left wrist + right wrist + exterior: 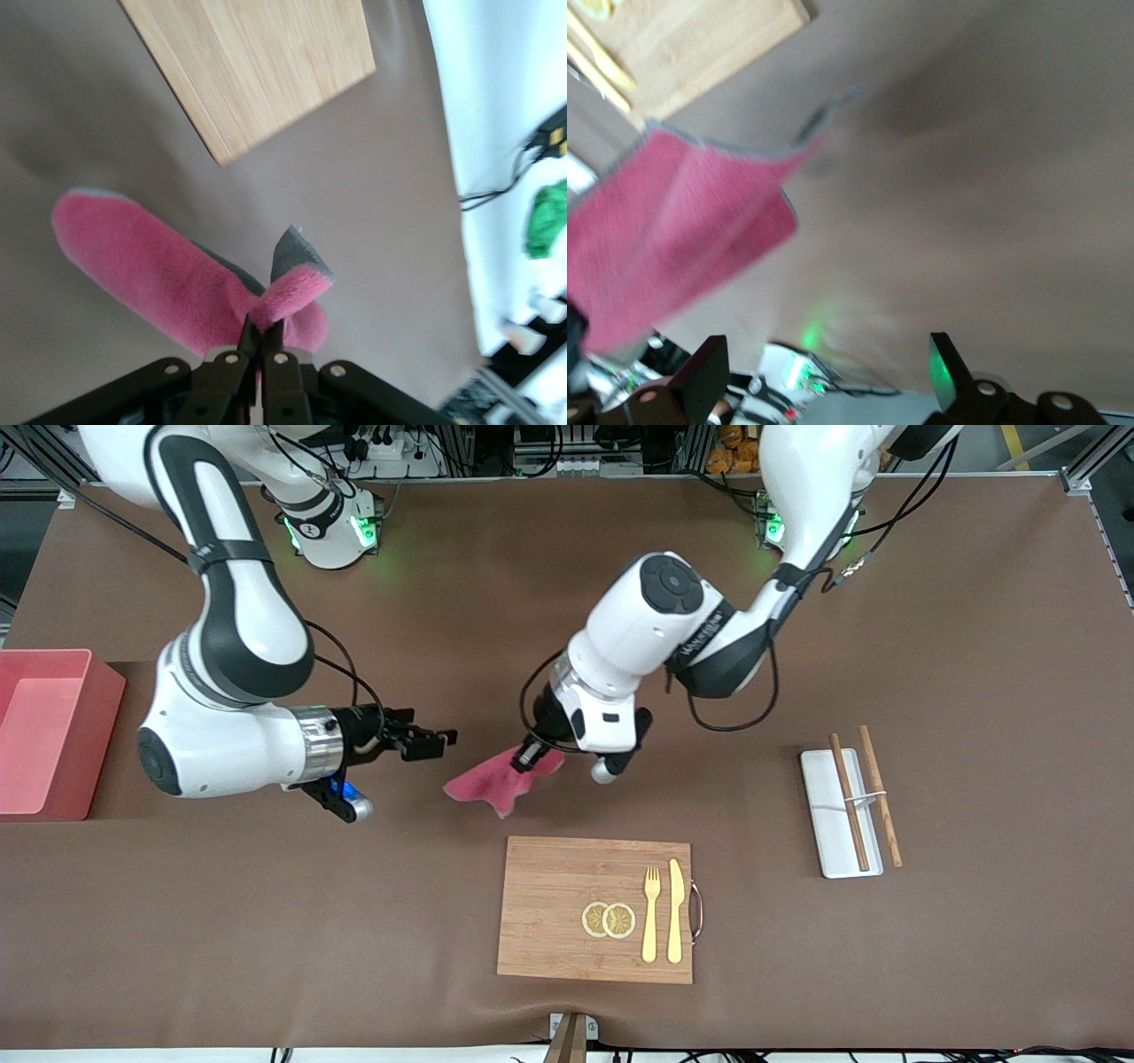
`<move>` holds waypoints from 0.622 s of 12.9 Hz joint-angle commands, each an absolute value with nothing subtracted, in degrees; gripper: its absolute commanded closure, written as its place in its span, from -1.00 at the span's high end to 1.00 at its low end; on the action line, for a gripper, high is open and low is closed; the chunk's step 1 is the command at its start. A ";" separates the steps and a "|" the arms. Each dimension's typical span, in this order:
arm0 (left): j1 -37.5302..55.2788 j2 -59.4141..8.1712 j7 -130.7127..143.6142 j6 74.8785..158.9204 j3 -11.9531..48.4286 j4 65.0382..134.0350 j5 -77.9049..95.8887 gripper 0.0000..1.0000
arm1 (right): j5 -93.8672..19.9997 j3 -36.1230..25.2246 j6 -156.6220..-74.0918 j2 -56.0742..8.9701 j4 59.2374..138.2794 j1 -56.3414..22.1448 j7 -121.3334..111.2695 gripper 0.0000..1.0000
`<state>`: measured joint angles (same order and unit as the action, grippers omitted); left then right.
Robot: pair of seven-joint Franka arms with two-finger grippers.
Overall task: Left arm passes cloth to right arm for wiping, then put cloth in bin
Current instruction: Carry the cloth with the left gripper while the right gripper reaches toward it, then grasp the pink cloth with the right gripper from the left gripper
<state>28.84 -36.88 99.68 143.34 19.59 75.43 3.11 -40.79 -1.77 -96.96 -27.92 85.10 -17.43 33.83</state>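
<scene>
Front view, left gripper [529,756] pinching raised cloth [493,784], right gripper [436,740] level, spread, beside it

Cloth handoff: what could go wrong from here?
1. The left gripper pinches only a bunched corner of the cloth; most of it hangs loose, so the open right gripper may close on a floppy edge and get a weak hold.
2. The hanging cloth is high over the table, clear of the wooden board; if lowered over the board, it could drag onto it and disturb the fork, knife or lemon slices.
</scene>
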 commanded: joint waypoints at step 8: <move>31.73 -38.50 107.49 147.48 19.60 73.04 8.61 -1.00 | -49.04 -2.20 -111.26 -32.43 81.83 -15.82 40.25 1.00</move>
<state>31.19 -37.59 106.91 147.07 19.60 74.81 7.56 -47.08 -2.58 -109.74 -32.25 83.01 -16.16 39.25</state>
